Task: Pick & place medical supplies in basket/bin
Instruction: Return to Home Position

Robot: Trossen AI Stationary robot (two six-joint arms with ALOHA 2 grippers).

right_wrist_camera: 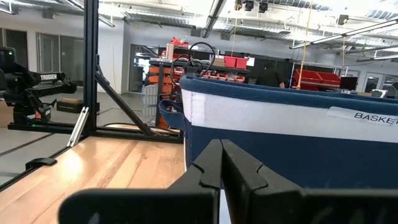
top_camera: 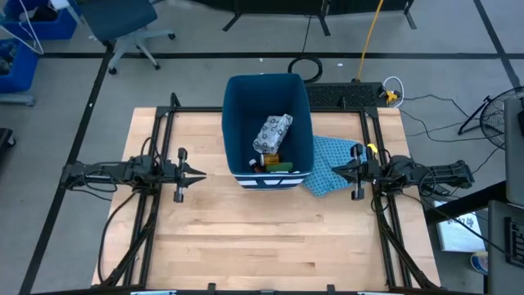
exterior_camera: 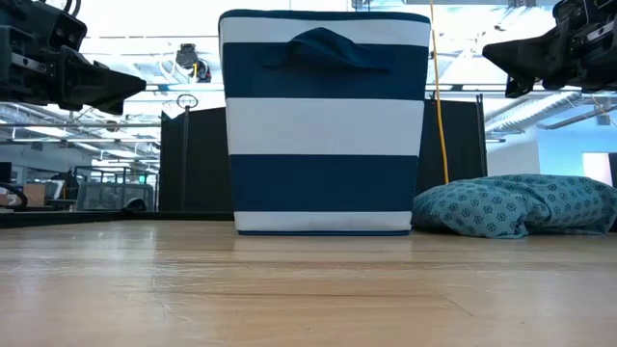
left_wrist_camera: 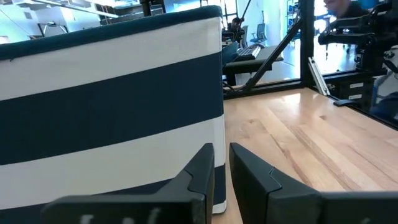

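The dark-blue bin [top_camera: 268, 98] with white stripes stands upright at the table's far middle; it also shows in the low view [exterior_camera: 324, 125]. Inside it lie the white blue-patterned packet [top_camera: 272, 132], an orange item [top_camera: 271, 158], the green block [top_camera: 281, 166] and a dark item beside them. My left gripper [top_camera: 201, 174] is slightly open and empty, above the table left of the bin. My right gripper [top_camera: 334, 170] is shut and empty, right of the bin, above the blue patterned cloth [top_camera: 332, 164].
The blue patterned cloth [exterior_camera: 516, 204] lies bunched on the table against the bin's right side. Bare wooden table [top_camera: 262, 238] spreads toward the near edge. Black frame rails run along both table sides.
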